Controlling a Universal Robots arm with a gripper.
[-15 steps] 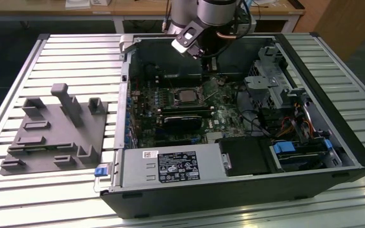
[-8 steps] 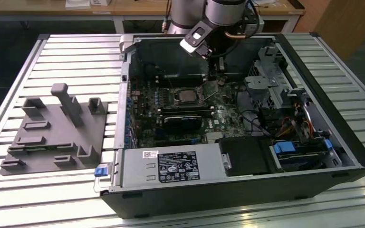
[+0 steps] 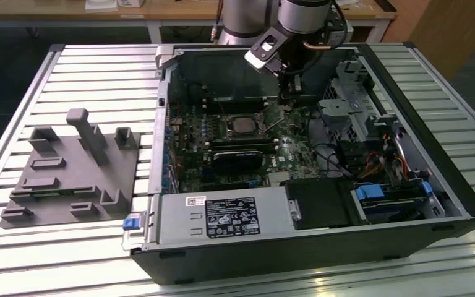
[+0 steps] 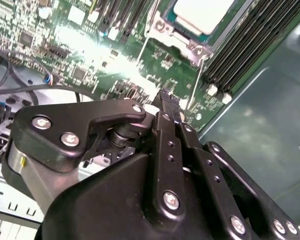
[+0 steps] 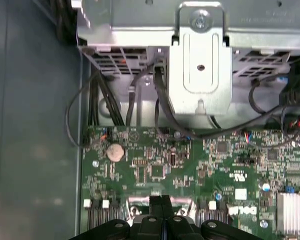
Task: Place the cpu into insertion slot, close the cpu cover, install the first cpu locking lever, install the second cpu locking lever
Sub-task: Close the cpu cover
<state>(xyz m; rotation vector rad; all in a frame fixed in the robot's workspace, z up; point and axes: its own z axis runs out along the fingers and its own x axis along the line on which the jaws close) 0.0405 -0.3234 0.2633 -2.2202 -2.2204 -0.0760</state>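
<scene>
At the near edge of the exterior view, a black sheet-steel computer case lies open on a ribbed aluminium slat table. A matt grey moulded plastic fixture sits beside it toward the exterior view's left. Inside the case, past a boxy silver power supply, lies the green printed motherboard. The small square cpu, with a smooth, pale silvery-beige top, sits in the socket at the board's middle. In the second wrist view the cpu is partly out of view, and the thin silvery metal cpu cover frames it; its latching cannot be made out. A thin bright wire locking lever runs from the socket corner toward the fingertips; contact cannot be confirmed. The black, screw-studded gripper stands just beyond the socket. Its jaws are pressed together in the second wrist view and the first wrist view, with nothing visible between them. Farther on lie a round metal coin cell, black cables and a folded silver bracket.
</scene>
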